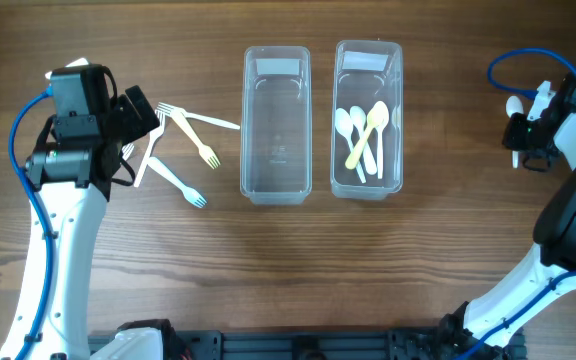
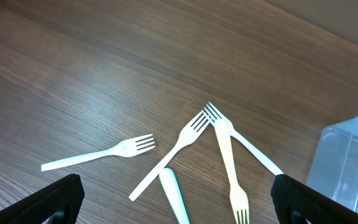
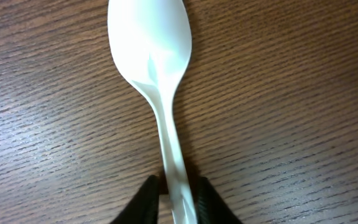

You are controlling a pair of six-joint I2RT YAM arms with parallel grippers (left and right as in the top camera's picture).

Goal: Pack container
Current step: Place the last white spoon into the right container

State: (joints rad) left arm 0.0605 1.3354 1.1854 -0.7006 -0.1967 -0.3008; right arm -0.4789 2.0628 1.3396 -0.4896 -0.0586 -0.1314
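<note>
Two clear plastic containers stand mid-table: the left one is empty, the right one holds several white and yellow spoons. Several plastic forks lie scattered at the left; they also show in the left wrist view. My left gripper is open above the forks, with a pale blue handle between its fingers, untouched. My right gripper at the far right is closing on the handle of a white spoon, also visible overhead, low over the wood.
The table top is brown wood. A corner of the empty container shows in the left wrist view. Blue cables run along both arms.
</note>
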